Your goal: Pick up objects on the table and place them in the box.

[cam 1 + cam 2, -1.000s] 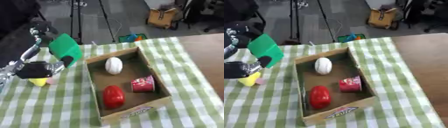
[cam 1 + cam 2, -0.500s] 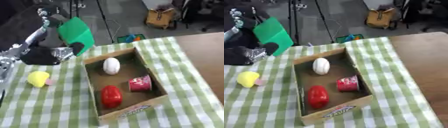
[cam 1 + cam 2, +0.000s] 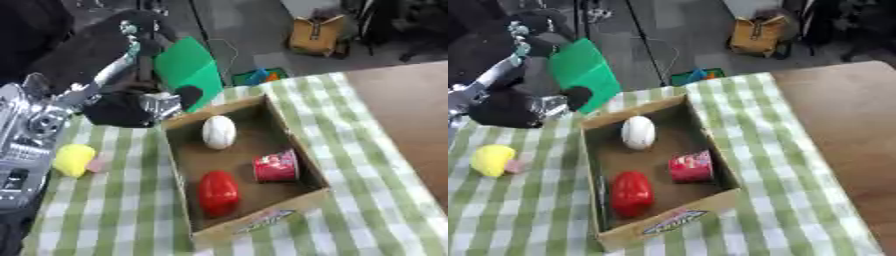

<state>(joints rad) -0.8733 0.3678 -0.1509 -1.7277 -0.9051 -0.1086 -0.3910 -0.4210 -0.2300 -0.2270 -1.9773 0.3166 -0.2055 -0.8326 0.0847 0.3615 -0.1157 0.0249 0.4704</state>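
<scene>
The left hand point(image 3: 131, 107) grips a green block point(image 3: 188, 72) above the box's point(image 3: 179, 125) far-left corner. Inside lie a white ball point(image 3: 218, 132), red cup point(image 3: 276, 166) and red pepper point(image 3: 218, 192); the box's label is unreadable.

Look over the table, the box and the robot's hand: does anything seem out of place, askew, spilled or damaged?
Nothing looks spilled or damaged. The box lies askew on the checked cloth and holds a white ball, a red cup on its side and a red pepper. A yellow object lies outside it. The left hand holds a green block aloft.
</scene>
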